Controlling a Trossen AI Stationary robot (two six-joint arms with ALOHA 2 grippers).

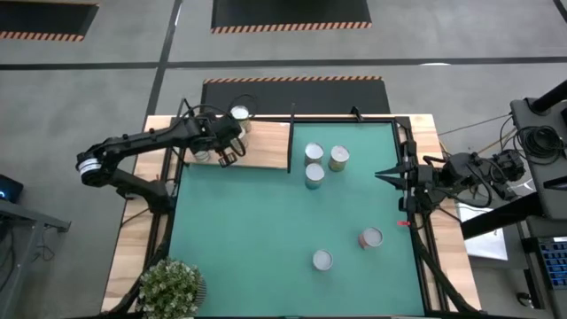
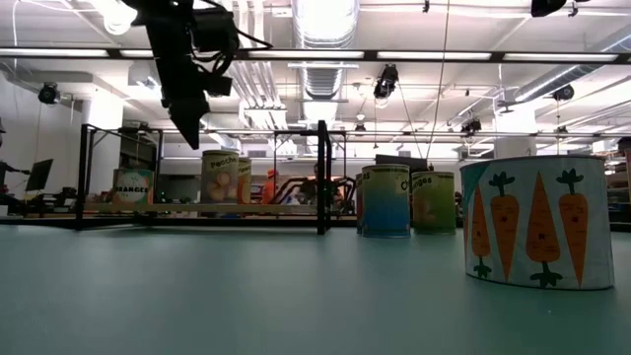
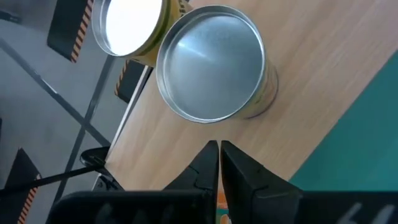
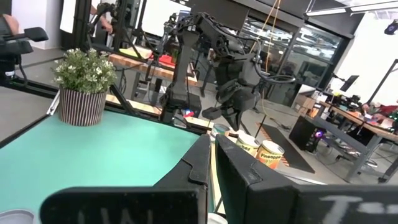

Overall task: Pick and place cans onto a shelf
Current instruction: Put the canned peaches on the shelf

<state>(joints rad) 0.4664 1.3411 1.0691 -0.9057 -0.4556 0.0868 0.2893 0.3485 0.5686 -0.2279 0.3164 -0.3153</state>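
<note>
Carrot-print can (image 2: 535, 221) sits closest to the low camera, well apart from both pincers. Green mat (image 1: 266, 239) covers the table; the shelf (image 1: 264, 144) lies directly beneath the left gripper (image 1: 227, 157), whose fingers are pressed together, holding nothing. Just ahead of its tips stands a silver-topped can (image 3: 210, 62), with a second can (image 3: 127, 26) touching behind it. Right gripper (image 1: 383, 176) waits at the mat's right edge, fingers closed, empty. Three cans (image 1: 315, 163) cluster between the pincers. A potted plant (image 1: 170, 289) stands at the near-left corner.
</note>
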